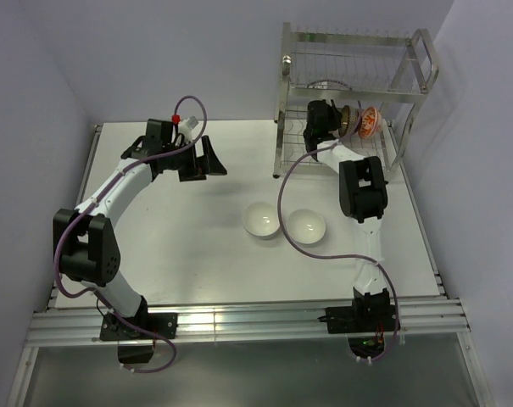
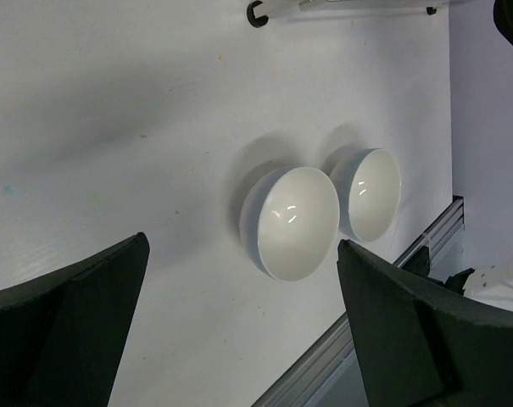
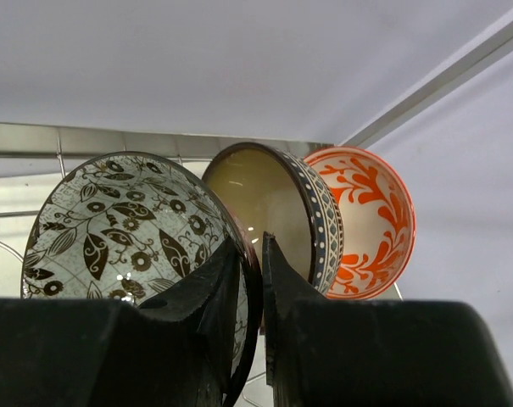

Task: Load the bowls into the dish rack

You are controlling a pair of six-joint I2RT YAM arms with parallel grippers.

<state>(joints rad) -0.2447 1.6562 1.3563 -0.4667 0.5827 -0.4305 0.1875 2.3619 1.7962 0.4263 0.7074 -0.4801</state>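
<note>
Grey-white bowl (image 3: 129, 229), dark leaf pattern, on edge, rim pinched in right pincer (image 3: 252, 271); left pincer (image 2: 242, 248) spread wide

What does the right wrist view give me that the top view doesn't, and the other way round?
Right wrist only: the right hand pinching the grey bowl by its rim, and a clear look at the brown bowl on edge just behind it. Top only: two white bowls on the table, the open left hand, and the whole rack. Both: the orange bowl standing on edge in the rack.
</note>
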